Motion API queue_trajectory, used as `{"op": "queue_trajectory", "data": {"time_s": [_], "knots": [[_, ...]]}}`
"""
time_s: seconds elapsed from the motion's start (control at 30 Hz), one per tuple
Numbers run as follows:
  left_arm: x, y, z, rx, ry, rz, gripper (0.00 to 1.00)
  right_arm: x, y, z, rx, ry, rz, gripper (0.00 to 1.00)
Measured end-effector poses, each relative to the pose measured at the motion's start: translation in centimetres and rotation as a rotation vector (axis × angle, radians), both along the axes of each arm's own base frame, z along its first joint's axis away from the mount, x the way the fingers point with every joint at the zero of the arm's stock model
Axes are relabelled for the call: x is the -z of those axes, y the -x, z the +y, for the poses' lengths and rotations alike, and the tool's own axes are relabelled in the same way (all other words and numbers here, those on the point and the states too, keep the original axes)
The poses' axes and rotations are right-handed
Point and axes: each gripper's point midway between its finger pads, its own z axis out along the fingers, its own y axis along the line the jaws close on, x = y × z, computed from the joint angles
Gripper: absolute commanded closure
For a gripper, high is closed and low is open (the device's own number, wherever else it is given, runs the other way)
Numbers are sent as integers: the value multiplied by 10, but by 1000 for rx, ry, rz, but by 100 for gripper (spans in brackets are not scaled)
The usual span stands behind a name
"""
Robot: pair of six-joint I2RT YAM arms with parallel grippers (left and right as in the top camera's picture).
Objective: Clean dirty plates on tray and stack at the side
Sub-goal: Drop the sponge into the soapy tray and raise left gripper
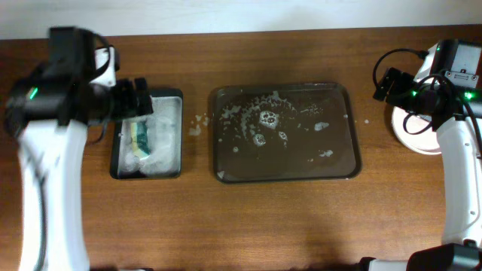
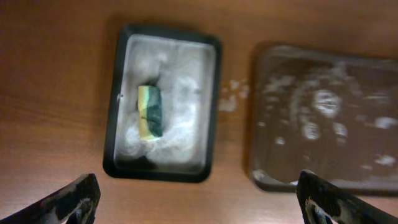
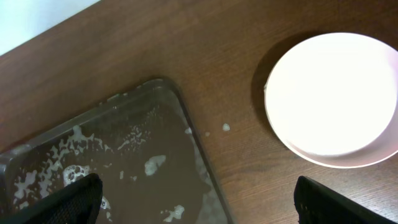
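Observation:
The large dark brown tray (image 1: pixel 282 177) sits at the table's centre with only foam patches in it; it also shows in the left wrist view (image 2: pixel 261 177) and the right wrist view (image 3: pixel 186 124). White plates (image 1: pixel 410 132) lie stacked on the table at the far right, partly under my right arm; they show in the right wrist view (image 3: pixel 333 93), and how many I cannot tell. My left gripper (image 2: pixel 199 202) is open and empty, above the small black tray. My right gripper (image 3: pixel 199 199) is open and empty, above the tray's right edge.
A small black tray (image 1: pixel 114 162) at the left holds foam and a yellow-green sponge (image 1: pixel 139 137), also in the left wrist view (image 2: pixel 150 111). Foam flecks (image 1: pixel 197 124) lie on the wood between the two trays. The table's far edge meets a white wall.

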Motion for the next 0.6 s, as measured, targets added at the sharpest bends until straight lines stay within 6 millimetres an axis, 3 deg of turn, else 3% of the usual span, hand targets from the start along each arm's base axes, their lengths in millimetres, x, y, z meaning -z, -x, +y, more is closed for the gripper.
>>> {"op": "queue_trajectory", "data": {"time_s": [0.13, 0.23, 0.4, 0.6], "knots": [[-56, 43, -20, 62, 33, -174, 1, 0, 0, 0, 0, 0, 0, 2], [-86, 72, -28, 95, 54, -281, 1, 0, 0, 0, 0, 0, -1, 2], [-118, 113, -28, 106, 61, -417, 1, 0, 0, 0, 0, 0, 0, 2], [-135, 166, -27, 111, 57, -512, 1, 0, 0, 0, 0, 0, 0, 2]]}}
